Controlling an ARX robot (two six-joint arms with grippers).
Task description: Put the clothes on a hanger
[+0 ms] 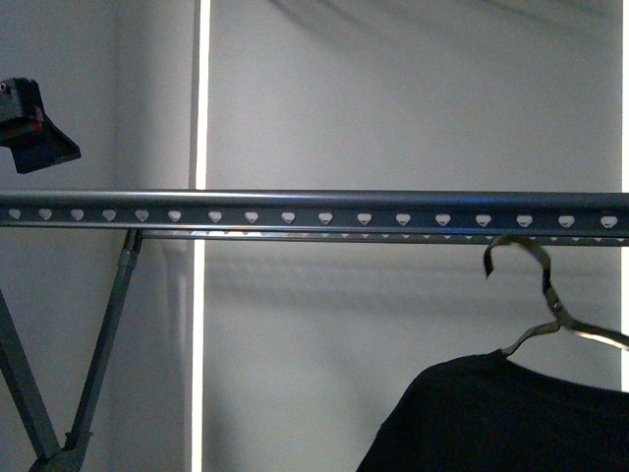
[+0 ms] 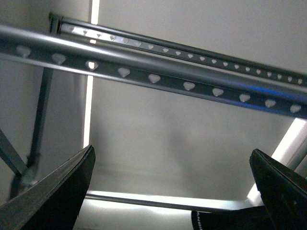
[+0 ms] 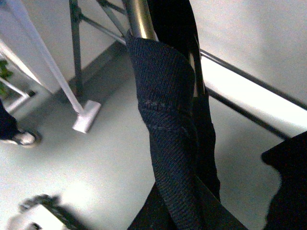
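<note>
The black T-shirt point(image 1: 511, 413) hangs on the silvery wire hanger point(image 1: 550, 305) at the lower right of the front view. The hanger's curved hook point(image 1: 516, 251) sits just below the rail and is not over it. My right gripper is out of the front view. In the right wrist view the T-shirt's ribbed cloth point(image 3: 168, 124) fills the middle and hides the jaws. A thin strip of hanger wire point(image 3: 197, 72) shows between the folds. My left gripper point(image 1: 34, 128) is up at the far left, above the rail. It is open and empty, with its fingers point(image 2: 57, 191) wide apart.
The long grey perforated rail point(image 1: 314, 208) runs across the whole front view. It also shows in the left wrist view point(image 2: 158, 72). The slanted rack legs point(image 1: 108, 334) stand at the lower left. A bright vertical light strip point(image 1: 201, 98) is on the wall. A person's shoe point(image 3: 21, 138) is on the floor.
</note>
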